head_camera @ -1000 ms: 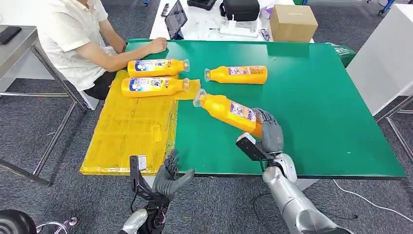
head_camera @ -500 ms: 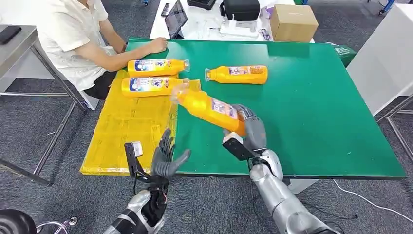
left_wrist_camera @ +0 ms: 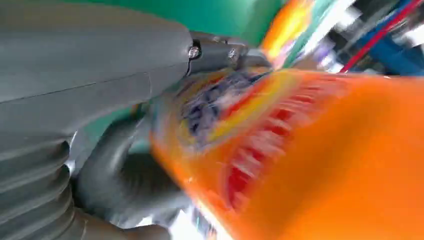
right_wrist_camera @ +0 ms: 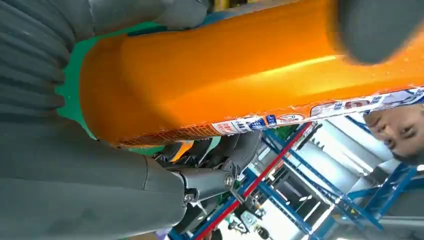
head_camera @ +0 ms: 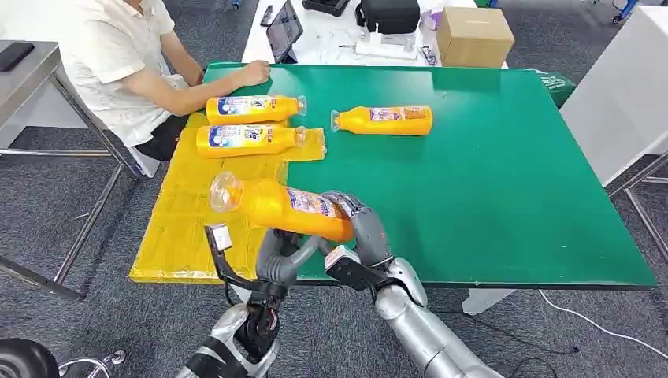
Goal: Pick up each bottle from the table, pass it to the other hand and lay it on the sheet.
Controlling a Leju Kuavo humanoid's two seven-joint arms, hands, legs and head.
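Now right hand [head_camera: 364,228] carries bottle [head_camera: 280,206] leftward, left hand [head_camera: 282,260] risen beneath

orange bottle [head_camera: 280,207] lifted, near-level | two bottles [head_camera: 250,124] on yellow sheet [head_camera: 205,206] | fourth bottle [head_camera: 384,120] on green table [head_camera: 504,173]

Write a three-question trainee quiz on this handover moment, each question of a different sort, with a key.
1. True or false: the right hand grips the lifted bottle at its base end.
2. How many bottles lie fully or partly on the yellow sheet? A) one B) two C) three
3. Fill in: the lone bottle lying on the bare green table points its cap toward the ______.

Key
1. True; the cap end sticks out over the sheet, and the left hand is under the bottle's middle.
2. B; the far bottle and the near bottle.
3. Sheet, on the side of the seated person.
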